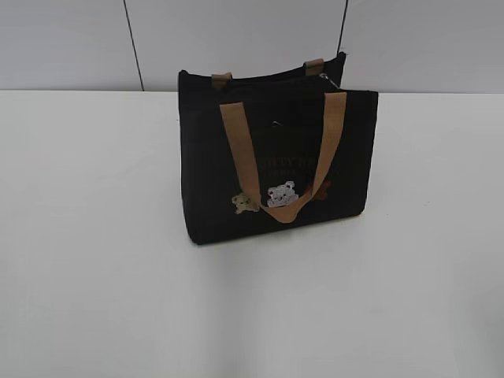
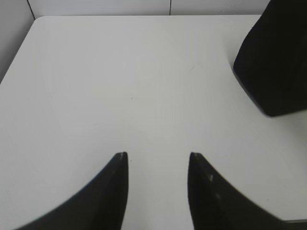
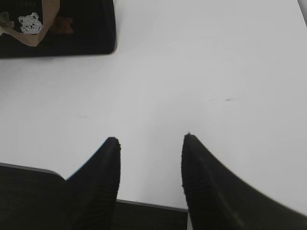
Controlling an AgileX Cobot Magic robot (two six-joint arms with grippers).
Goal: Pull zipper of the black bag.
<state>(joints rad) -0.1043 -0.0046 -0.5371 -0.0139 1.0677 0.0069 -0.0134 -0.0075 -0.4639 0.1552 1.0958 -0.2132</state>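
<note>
The black bag [image 1: 276, 157] stands upright in the middle of the white table [image 1: 94, 276], with tan handles and small bear patches on its face. A small metallic glint at the bag's top right corner may be the zipper [image 1: 334, 81]; it is too small to tell. Neither gripper shows in the exterior view. My left gripper [image 2: 158, 155] is open and empty over bare table, with the bag's corner [image 2: 273, 62] at its upper right. My right gripper [image 3: 149, 140] is open and empty near the table's front edge, with the bag's lower face [image 3: 72, 28] at its upper left.
A pale panelled wall [image 1: 236, 39] runs behind the table. The table's dark front edge [image 3: 148, 211] lies just under my right gripper. The table's far left corner [image 2: 36, 21] shows in the left wrist view.
</note>
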